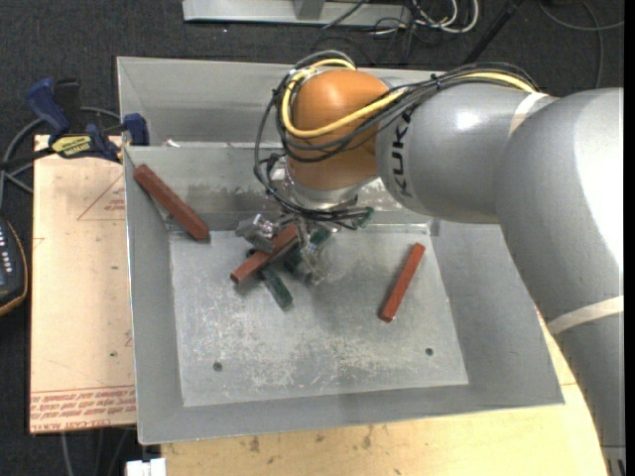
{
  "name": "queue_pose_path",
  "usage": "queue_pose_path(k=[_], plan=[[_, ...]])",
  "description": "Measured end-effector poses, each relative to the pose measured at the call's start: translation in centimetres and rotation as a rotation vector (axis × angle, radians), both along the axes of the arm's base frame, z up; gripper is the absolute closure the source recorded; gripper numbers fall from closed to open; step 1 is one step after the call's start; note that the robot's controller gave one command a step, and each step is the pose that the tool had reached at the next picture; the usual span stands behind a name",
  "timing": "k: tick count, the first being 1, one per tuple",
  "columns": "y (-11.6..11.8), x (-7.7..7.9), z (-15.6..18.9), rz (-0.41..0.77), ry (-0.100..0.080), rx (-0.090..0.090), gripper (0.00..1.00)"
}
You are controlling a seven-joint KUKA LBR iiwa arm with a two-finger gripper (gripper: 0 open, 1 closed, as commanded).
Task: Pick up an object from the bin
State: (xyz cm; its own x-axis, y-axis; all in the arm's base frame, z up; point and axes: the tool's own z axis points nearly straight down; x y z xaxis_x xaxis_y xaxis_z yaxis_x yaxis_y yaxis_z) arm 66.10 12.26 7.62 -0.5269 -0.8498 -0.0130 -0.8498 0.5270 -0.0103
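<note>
The arm [476,147] comes into the grey metal bin [317,360] from the right; its wrist carries a round orange cover [332,117], and yellow and black cables [286,107] run around this cover. The gripper [298,238] hangs directly under the cover, low over the floor of the bin, a little above and left of the middle; it is mostly hidden by the cover and by its own dark parts, so one cannot tell if it is open or closed, and one cannot tell if it has hold of anything.

Just under the gripper lies a small heap of bars. A red-brown bar [260,261] lies diagonally, its lower end toward the left and its upper end going up under the gripper; this upper end appears to meet the gripper, but whether it is gripped cannot be seen. A dark green bar [279,292] is shorter; it lies across the red-brown one near its lower half and points down and to the right; the two are touching.

Two more things lie well apart from this heap. A longer red-brown bar [171,203] rests at the upper left corner, tilted, against the left wall of the bin. Another red-brown bar [401,282] lies flat on the floor to the right of the gripper, slanted, with its upper end toward the right; nothing touches it.
</note>
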Motion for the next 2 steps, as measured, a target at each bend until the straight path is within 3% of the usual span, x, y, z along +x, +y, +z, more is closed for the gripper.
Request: queue_pose_path(k=[1, 2], plan=[[2.44, -1.08, -0.12, 0.202, 0.003, -0.002, 0.0], [2.36, -1.1, -0.17, 0.202, 0.005, -0.003, 1.0]])
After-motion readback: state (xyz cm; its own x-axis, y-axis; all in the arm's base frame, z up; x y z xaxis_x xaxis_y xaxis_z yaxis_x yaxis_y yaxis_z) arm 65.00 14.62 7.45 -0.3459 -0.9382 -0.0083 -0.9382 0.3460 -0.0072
